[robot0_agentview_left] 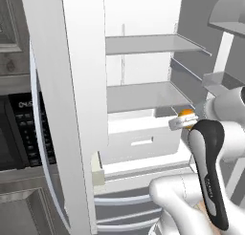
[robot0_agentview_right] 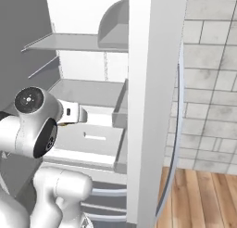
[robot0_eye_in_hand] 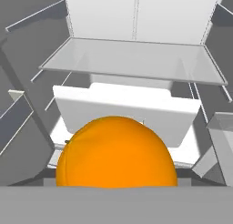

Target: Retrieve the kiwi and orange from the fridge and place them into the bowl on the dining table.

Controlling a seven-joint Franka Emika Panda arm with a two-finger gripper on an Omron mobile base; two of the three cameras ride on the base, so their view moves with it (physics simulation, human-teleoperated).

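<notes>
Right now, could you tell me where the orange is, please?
The orange sits at the gripper, low in the hand view, inside the open fridge, just below the lower shelf and in front of the white drawers.

A wall (robot0_agentview_right: 208, 83) of pale grey stone-like blocks laid in staggered courses, with darker joints, takes up the right side of the right base view. Below it runs a floor (robot0_agentview_right: 203, 199) of warm brown wooden planks, laid on a slant to the picture. On the left of the left base view stands a grey wood-panelled cabinet (robot0_agentview_left: 12, 24) with a framed door up top, and under it a dark built-in oven (robot0_agentview_left: 21, 133) with a black control panel of small pale buttons and a display. The light is even and soft, with no hard shadows.
</notes>
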